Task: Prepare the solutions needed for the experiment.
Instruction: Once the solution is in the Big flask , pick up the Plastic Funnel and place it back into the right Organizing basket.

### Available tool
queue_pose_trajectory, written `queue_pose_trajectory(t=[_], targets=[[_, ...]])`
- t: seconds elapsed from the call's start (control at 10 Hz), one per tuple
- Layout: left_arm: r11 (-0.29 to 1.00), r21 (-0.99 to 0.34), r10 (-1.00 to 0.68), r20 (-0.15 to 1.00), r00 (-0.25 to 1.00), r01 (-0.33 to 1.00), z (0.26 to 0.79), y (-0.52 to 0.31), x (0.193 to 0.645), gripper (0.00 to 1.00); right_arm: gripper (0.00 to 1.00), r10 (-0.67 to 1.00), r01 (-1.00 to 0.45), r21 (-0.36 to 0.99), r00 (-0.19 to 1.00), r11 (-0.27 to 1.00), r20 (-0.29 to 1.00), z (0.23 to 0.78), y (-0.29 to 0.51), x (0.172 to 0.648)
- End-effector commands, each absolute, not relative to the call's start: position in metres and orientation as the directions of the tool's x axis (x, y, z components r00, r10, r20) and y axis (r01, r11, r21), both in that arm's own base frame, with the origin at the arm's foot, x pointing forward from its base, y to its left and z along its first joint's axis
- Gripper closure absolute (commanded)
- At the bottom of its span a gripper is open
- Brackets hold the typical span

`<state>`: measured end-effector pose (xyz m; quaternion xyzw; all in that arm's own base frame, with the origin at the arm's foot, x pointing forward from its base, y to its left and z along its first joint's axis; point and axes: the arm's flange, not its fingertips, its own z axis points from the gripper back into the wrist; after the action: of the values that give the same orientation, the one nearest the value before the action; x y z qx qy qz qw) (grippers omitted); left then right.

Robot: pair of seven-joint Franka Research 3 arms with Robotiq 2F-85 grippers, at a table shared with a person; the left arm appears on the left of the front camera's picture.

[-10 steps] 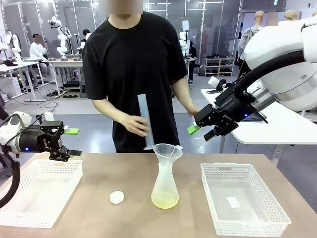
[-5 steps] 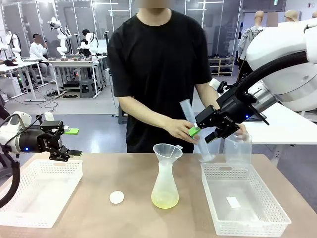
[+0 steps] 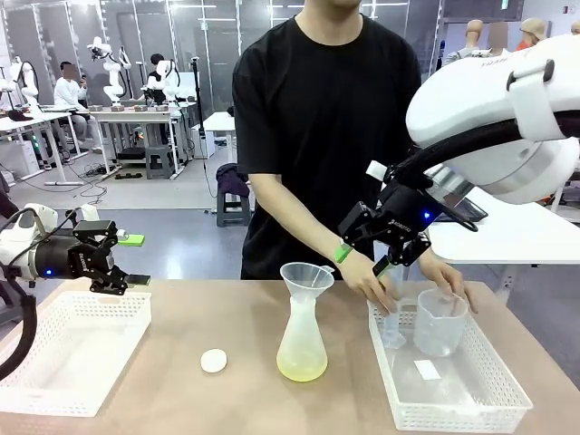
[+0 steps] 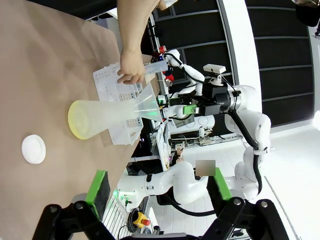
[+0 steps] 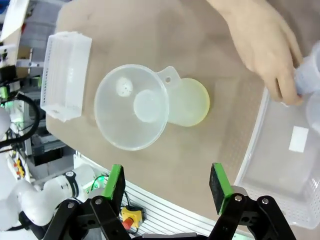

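Observation:
The solutions [image 3: 302,367] are a shallow pale yellow layer in the bottom of a frosted conical flask [image 3: 301,331] at the table's middle, with a clear funnel [image 3: 306,275] in its neck. From above, the funnel [image 5: 132,106] sits beside the yellow base [image 5: 192,102]. In the left wrist view the flask [image 4: 102,118] appears sideways. My left gripper [image 3: 133,260] hovers open over the left basket's far edge, holding nothing. My right gripper [image 3: 362,261] hangs open above and right of the flask, close to the person's hand [image 3: 367,276]. Both stand open in their own views [image 4: 160,192] [image 5: 167,185].
A white round cap [image 3: 214,361] lies left of the flask. A white basket [image 3: 54,399] stands at the left. In the right basket [image 3: 471,412] the person's hands hold a clear cylinder [image 3: 391,319] and a beaker [image 3: 439,322].
The person stepped to the right and lowered the cylinder and a beaker into the right basket. My right gripper shifted slightly left. The left arm has not moved.

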<state>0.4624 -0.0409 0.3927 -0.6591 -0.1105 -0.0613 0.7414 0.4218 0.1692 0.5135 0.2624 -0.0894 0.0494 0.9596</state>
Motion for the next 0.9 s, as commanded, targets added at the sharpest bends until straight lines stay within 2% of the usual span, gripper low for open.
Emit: queue_pose_trajectory(t=[0.0, 0.1, 0.2, 0.3, 0.6, 0.8], targets=[[0.124, -0.961, 0.055, 0.254, 0.966, 0.246, 0.393, -0.041, 0.463, 0.0, 0.15, -0.019, -0.073, 0.486, 0.983, 0.871, 0.182, 0.515, 0.183, 0.424], [0.124, -0.961, 0.055, 0.254, 0.966, 0.246, 0.393, -0.041, 0.463, 0.0, 0.15, -0.082, -0.021, 0.499, 0.98, 0.866, 0.183, 0.513, 0.187, 0.424], [0.124, -0.961, 0.055, 0.254, 0.966, 0.246, 0.393, -0.041, 0.463, 0.0, 0.15, -0.138, 0.004, 0.471, 0.959, 0.882, 0.25, 0.511, 0.19, 0.422], [0.124, -0.961, 0.055, 0.254, 0.966, 0.246, 0.393, -0.041, 0.463, 0.0, 0.15, -0.014, -0.078, 0.5, 0.984, 0.863, 0.178, 0.512, 0.175, 0.423], [0.124, -0.961, 0.055, 0.254, 0.966, 0.246, 0.393, -0.041, 0.463, 0.0, 0.15, -0.052, -0.054, 0.503, 0.98, 0.863, 0.194, 0.513, 0.178, 0.423], [0.124, -0.961, 0.055, 0.254, 0.966, 0.246, 0.393, -0.041, 0.463, 0.0, 0.15, -0.073, 0.001, 0.468, 0.988, 0.884, 0.135, 0.503, 0.194, 0.424]])
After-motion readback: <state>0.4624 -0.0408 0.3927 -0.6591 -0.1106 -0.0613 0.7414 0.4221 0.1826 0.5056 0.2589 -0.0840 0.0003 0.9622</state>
